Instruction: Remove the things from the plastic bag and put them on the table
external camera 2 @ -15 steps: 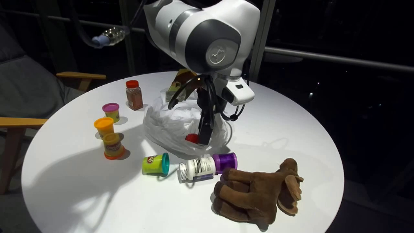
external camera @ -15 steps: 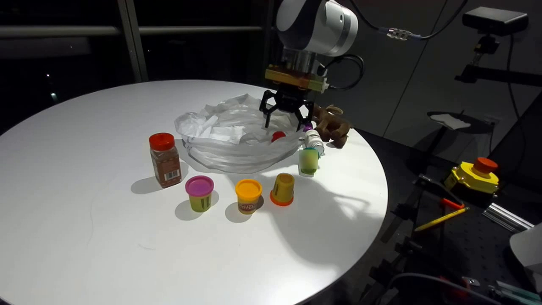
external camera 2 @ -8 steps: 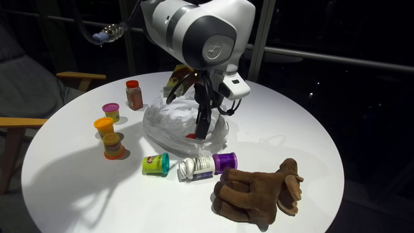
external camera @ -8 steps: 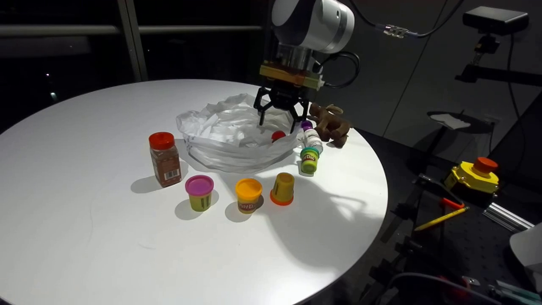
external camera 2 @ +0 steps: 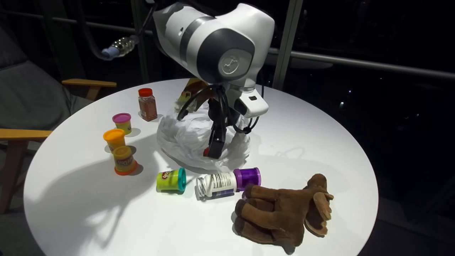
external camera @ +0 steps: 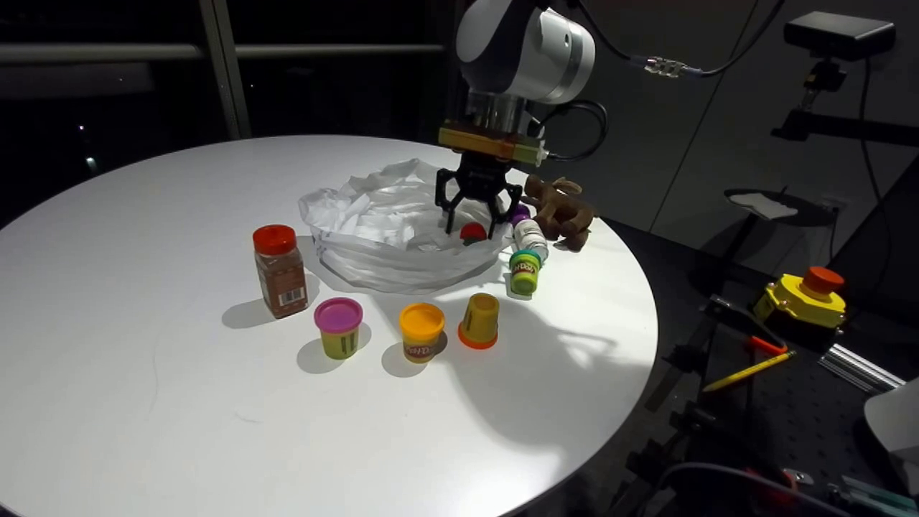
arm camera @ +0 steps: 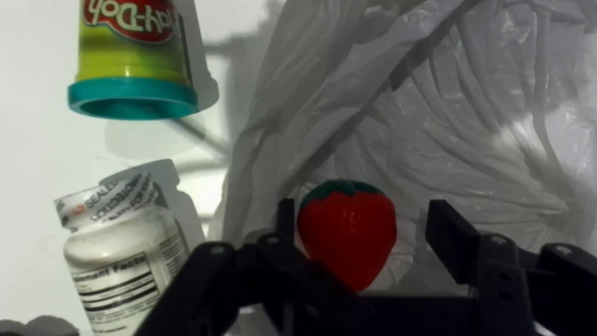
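Inside the wrinkled plastic bag (external camera: 402, 266) lies a red toy strawberry (arm camera: 347, 233) with green leaves. My gripper (arm camera: 366, 224) is lowered over it, open, one finger on each side. The left finger is close against the strawberry; a clear gap shows at the right finger (arm camera: 452, 240). On the white table (external camera 2: 305, 142) rest the brown plush animal (external camera 2: 280, 213), the red-lidded jar (external camera: 280, 280), a pink-lidded tub (external camera: 339, 330), an orange-lidded tub (external camera: 421, 334), an upturned yellow tub (external camera: 479, 319), a green tub (external camera 2: 169, 180), a white bottle (external camera 2: 222, 183) and a purple tub (external camera 2: 249, 179).
The green tub, white bottle and purple tub lie on their sides close along the bag's rim. A chair (external camera 2: 28, 96) stands beyond the table edge. An emergency stop button (external camera: 820, 280) sits on a dark bench off the table.
My gripper has shifted a little to the left in both exterior views, then come down around the strawberry. Its fingers have drawn somewhat closer together. The things on the table have not moved.
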Controlling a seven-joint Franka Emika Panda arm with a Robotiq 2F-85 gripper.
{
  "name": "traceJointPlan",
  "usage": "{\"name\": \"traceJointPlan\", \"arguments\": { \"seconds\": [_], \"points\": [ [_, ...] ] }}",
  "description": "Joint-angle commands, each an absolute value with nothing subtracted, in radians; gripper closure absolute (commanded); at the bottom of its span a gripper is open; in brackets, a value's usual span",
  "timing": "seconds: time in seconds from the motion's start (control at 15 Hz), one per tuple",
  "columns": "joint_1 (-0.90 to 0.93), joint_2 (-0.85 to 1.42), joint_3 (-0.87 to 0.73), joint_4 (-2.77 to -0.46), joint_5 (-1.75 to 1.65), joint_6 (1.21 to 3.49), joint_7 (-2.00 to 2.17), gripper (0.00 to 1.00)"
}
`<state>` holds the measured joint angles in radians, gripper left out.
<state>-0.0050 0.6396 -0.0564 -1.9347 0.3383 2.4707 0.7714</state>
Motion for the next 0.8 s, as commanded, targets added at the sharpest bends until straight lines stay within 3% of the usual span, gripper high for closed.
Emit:
{"name": "traceJointPlan", "arguments": {
  "seconds": [0.0,0.13,0.2,0.73],
  "points": [
    [0.006,0.646,-0.074,-1.909,0.341,2.445,0.803,0.59],
    [0.007,0.636,-0.079,-1.916,0.339,2.448,0.812,0.77],
    [0.006,0.628,-0.079,-1.919,0.341,2.448,0.814,0.8],
    [0.035,0.361,-0.012,-2.081,0.36,2.498,0.758,0.8]
  ]
}}
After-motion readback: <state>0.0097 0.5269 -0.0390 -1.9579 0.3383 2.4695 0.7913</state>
